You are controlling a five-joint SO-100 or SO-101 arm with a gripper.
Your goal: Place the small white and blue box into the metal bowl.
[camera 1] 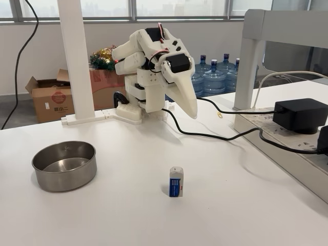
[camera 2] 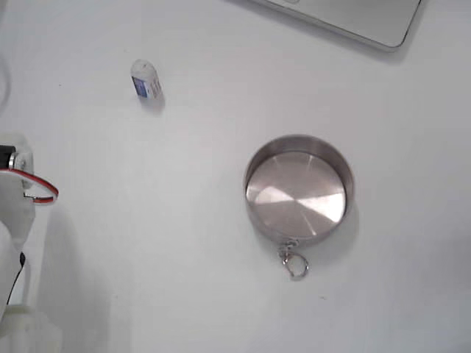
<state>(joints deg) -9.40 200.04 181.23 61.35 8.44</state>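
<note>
The small white and blue box (camera 1: 176,188) stands upright nearest the table's (camera 1: 123,215) front edge, well apart from the metal bowl (camera 1: 64,165) toward the left edge. Farther back, my claw (camera 1: 190,108) hangs folded above the surface, its fingers pressed together, holding nothing.

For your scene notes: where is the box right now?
In a fixed view the box stands upright on the table, right of the bowl and apart from it, in front of the arm.
</note>
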